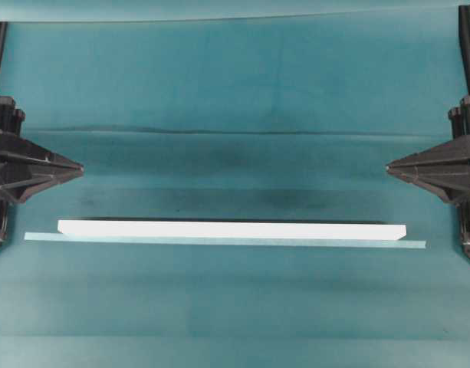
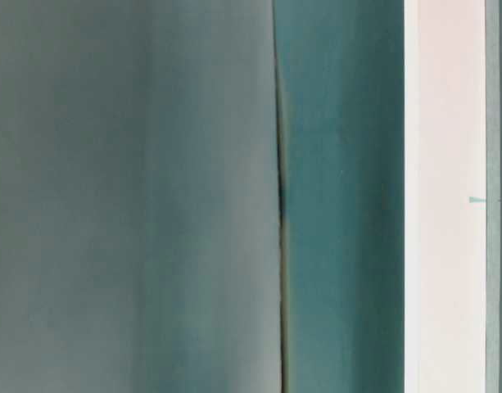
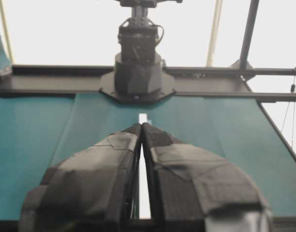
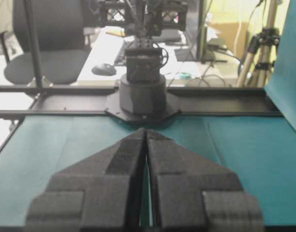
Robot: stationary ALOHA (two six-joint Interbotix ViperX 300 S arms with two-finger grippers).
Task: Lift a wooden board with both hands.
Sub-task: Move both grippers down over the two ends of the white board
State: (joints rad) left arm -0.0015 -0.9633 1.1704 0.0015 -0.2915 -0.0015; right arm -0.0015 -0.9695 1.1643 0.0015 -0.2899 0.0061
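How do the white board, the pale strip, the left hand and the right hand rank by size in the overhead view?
1. Pale strip: longest, though thinnest.
2. White board: slightly shorter, clearly wider.
3. Left hand and right hand: much shorter. They look alike, and the frame edges cut both, so I do not rank them.

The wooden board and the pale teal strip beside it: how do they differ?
The wooden board is white, wider and shorter; the pale teal strip is thinner, teal, and reaches past the board at both ends. The board lies on the far side of the strip. Both lie flat, parallel, ungripped.
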